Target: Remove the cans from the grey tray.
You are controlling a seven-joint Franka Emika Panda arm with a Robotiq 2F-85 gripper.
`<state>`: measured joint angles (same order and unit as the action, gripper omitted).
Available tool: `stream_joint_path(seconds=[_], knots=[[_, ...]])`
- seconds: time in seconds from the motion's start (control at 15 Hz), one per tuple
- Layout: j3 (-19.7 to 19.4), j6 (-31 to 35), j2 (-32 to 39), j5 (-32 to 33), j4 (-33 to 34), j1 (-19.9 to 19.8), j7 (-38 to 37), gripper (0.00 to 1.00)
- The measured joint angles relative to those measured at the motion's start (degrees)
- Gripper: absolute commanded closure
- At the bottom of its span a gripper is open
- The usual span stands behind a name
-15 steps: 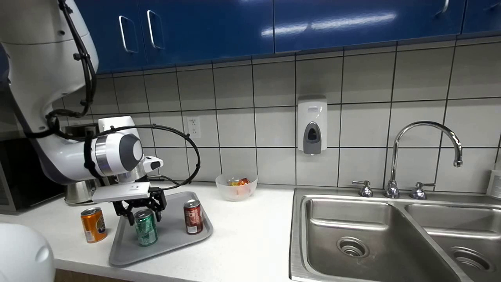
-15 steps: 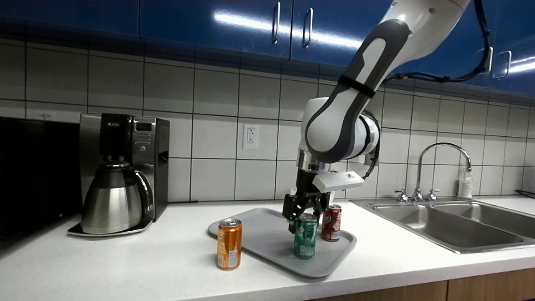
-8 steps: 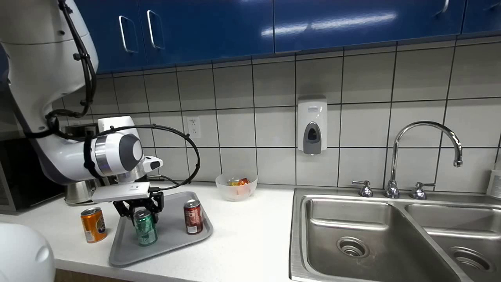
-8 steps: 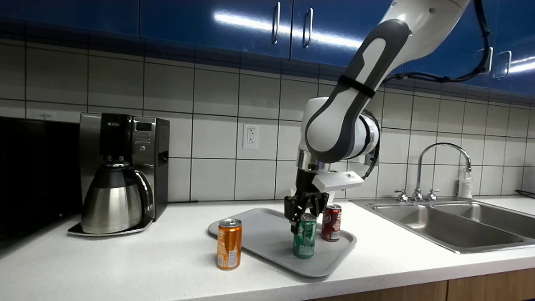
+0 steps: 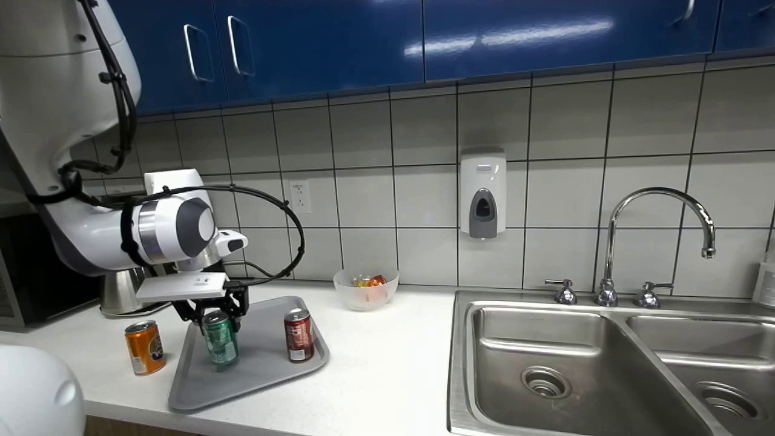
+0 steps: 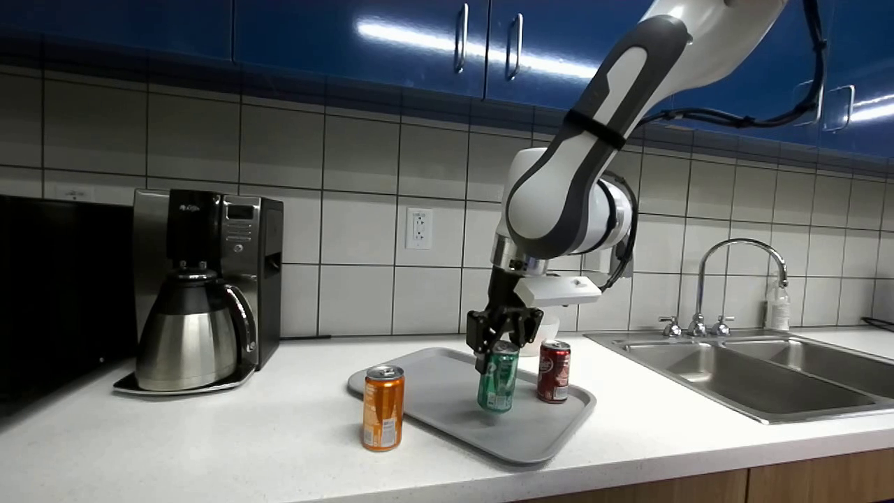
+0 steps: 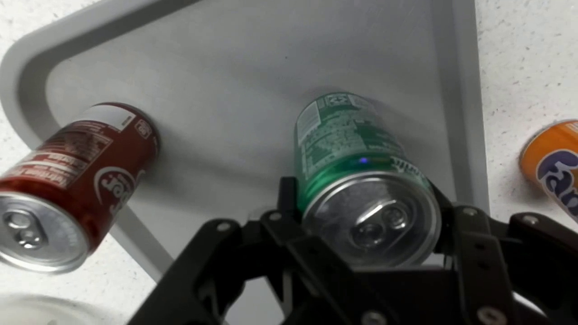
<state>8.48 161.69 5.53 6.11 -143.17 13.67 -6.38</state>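
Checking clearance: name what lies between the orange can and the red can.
The green can, held in the tool, over the grey tray; the wrist view shows the red can left of it, the orange can right.

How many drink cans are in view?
3: green can held in the gripper over the grey tray, red can standing on the tray, orange can on the counter beside it.

Green can [image 6: 498, 381]: glossy metal. Grey tray [image 6: 440, 388]: smooth, matt. Cabinets [image 5: 327, 51]: glossy.
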Motion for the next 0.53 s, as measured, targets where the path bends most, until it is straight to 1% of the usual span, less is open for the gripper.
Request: stream_joint_path(seconds=[0.27,0.53], knots=[[0.1,-0.1,-2.2,-3.8,-1.3,-0.1,0.7,0.62],[-0.2,-0.2,-5.0,-6.4,-4.3,-0.9,0.8,0.62]])
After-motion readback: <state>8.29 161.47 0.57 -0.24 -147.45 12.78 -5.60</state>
